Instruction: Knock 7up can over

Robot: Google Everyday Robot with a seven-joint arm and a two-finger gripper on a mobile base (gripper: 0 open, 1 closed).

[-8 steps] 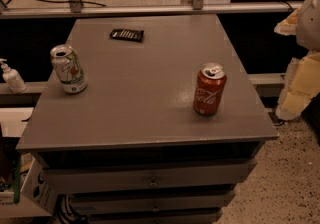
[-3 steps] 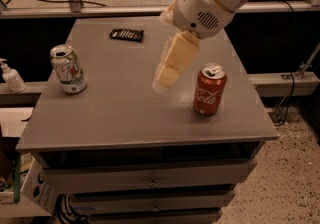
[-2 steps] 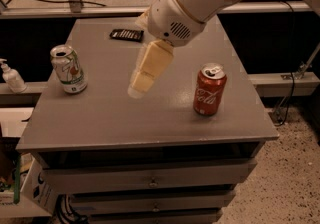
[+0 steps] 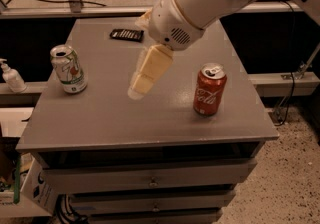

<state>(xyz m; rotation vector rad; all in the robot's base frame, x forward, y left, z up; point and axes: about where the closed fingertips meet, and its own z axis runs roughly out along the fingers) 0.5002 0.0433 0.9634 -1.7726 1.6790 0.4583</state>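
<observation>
The 7up can (image 4: 69, 69), pale white and green with a silver top, stands upright near the left edge of the grey table (image 4: 150, 118). My gripper (image 4: 137, 89) hangs over the middle of the table on a large white arm that reaches in from the upper right. It points down and to the left, about a can's width or more to the right of the 7up can and not touching it. A red cola can (image 4: 209, 90) stands upright to the right of the gripper.
A small dark flat object (image 4: 127, 34) lies at the back of the table. A white pump bottle (image 4: 11, 76) stands on a lower ledge left of the table. Drawers sit below the tabletop. A speckled floor lies to the right.
The arm came in from the right side and swept left over the table. The gripper now sits between the two cans, closer to the 7up can. Both cans still stand upright.
</observation>
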